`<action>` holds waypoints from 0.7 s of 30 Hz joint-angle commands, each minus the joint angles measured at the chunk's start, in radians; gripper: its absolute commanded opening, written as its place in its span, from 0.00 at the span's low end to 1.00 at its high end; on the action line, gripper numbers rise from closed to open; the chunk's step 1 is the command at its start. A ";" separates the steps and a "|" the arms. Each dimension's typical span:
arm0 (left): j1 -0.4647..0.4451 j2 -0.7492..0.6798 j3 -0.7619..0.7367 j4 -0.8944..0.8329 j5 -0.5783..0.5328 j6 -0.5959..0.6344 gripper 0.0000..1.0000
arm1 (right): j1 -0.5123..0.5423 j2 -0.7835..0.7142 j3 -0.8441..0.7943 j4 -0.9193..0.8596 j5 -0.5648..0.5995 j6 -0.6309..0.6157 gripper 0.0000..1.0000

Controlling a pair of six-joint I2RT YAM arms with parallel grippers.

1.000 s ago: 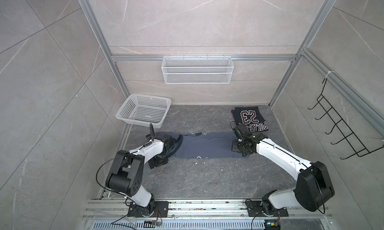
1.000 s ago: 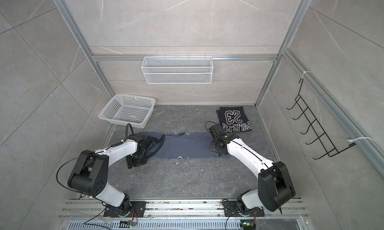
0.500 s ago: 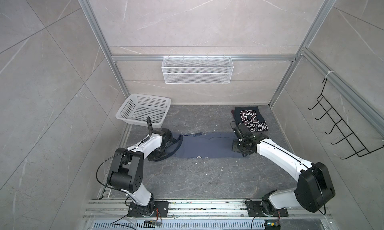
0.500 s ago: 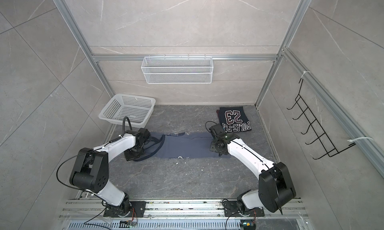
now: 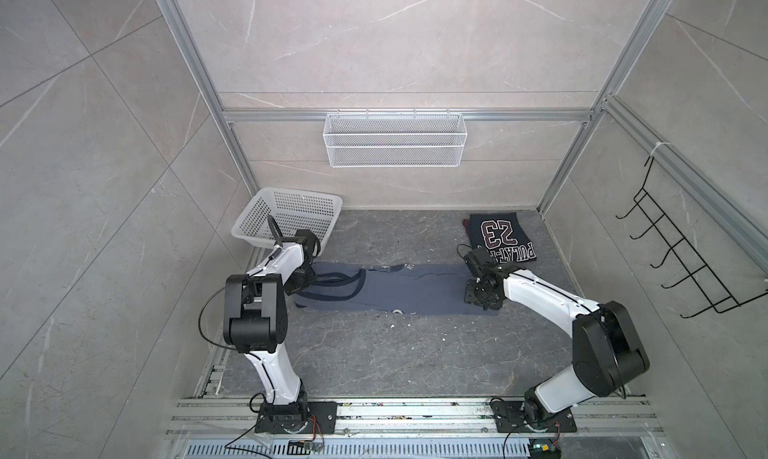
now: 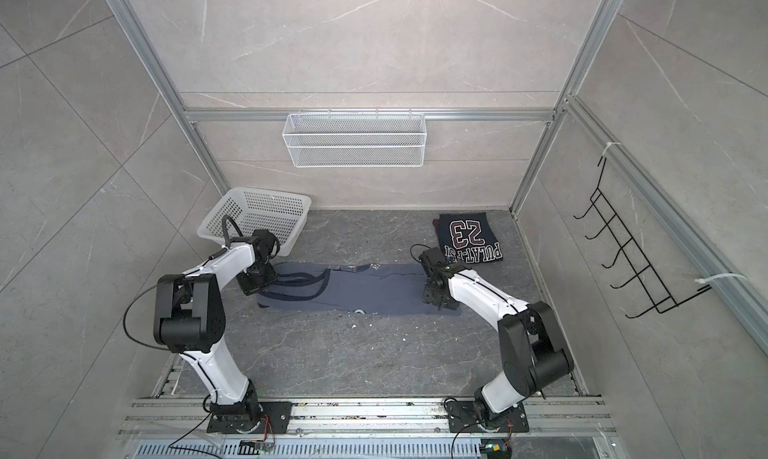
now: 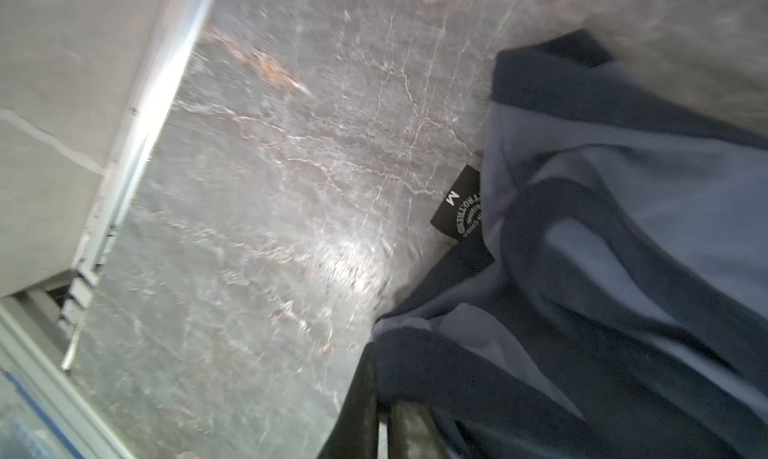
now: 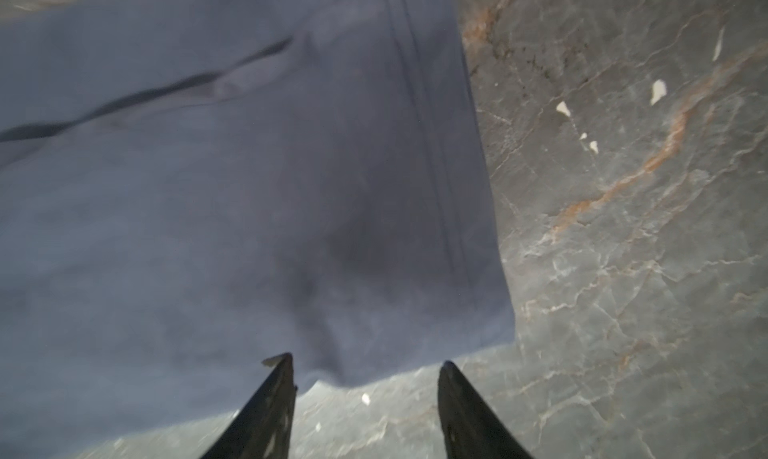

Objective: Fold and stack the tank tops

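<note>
Grey marbled desk fills the lower middle of both top views, walled by pale tiles. Across its centre lies the blue-grey tank top, spread out long and flat. The navy tank top, already folded into a square with its number showing, sits at the upper right of the desk, near the spread one's hem end. Left jaws are clenched on the dark strap trim at the spread top's left end, close to a black size tag. Right jaws stand released, tips straddling the hem corner at the right end. Thin, limp and light, this cloth should drape and wrinkle readily; hems, straps and corners look the surest holds. White plastic basket at the upper left of the desk looks empty, as does the wire basket on the back wall.
</note>
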 commanded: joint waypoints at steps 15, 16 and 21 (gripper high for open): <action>-0.136 -0.446 -0.085 -0.144 -0.187 -0.097 0.88 | -0.015 0.059 0.177 -0.020 0.006 -0.080 0.60; -0.201 -0.459 -0.069 -0.158 -0.186 -0.120 0.88 | -0.018 0.079 0.196 -0.023 0.002 -0.083 0.61; -0.463 -0.295 0.013 -0.119 -0.070 -0.200 0.89 | -0.048 0.188 0.286 -0.041 -0.056 -0.077 0.62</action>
